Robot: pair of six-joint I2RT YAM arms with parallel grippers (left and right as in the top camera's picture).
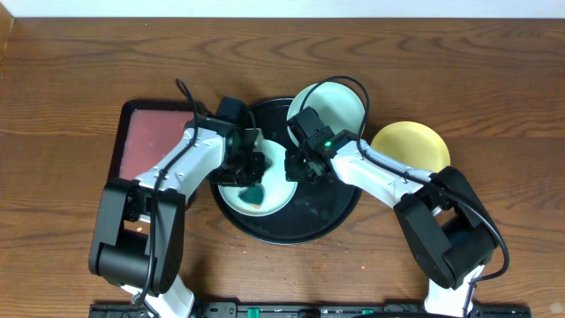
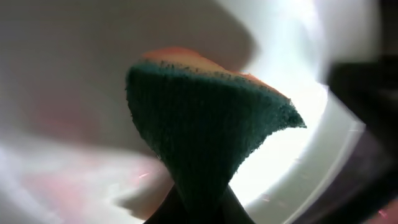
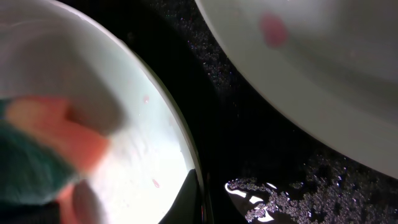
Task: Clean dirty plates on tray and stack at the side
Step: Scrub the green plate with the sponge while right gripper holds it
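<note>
Table (image 1: pixel 71 71) of dark wood, with a dark-red rectangular tray (image 1: pixel 146 141) at far left, bare. Next along, the left gripper (image 1: pixel 252 172) is clamped narrow on a sponge (image 1: pixel 253 190), with the green scouring face toward the left wrist camera, an orange layer along the top edge, and the lower end pinched between the fingers (image 2: pixel 163 214). The sponge is pressed down inside the front mint plate (image 1: pixel 269 201), which sits in the left half of the black tray (image 1: pixel 322 221). Faint pinkish specks show on the plate's inner wall. The tray surface is wet and glossy between the plates. The right gripper (image 1: pixel 298 166) is at the front mint plate's right rim and closed on it. In the right wrist view one dark finger sits just inside the rim; the outer finger is hard to pick out against the black tray. The rear mint plate (image 1: pixel 340 106) sits at the tray's upper right, its edge over the tray rim and apart from the front plate, with a pink smear (image 3: pixel 273 30) on it. Yellow plate (image 1: pixel 410 146) lies on the table just right of the tray, off it, partly under the right arm.
</note>
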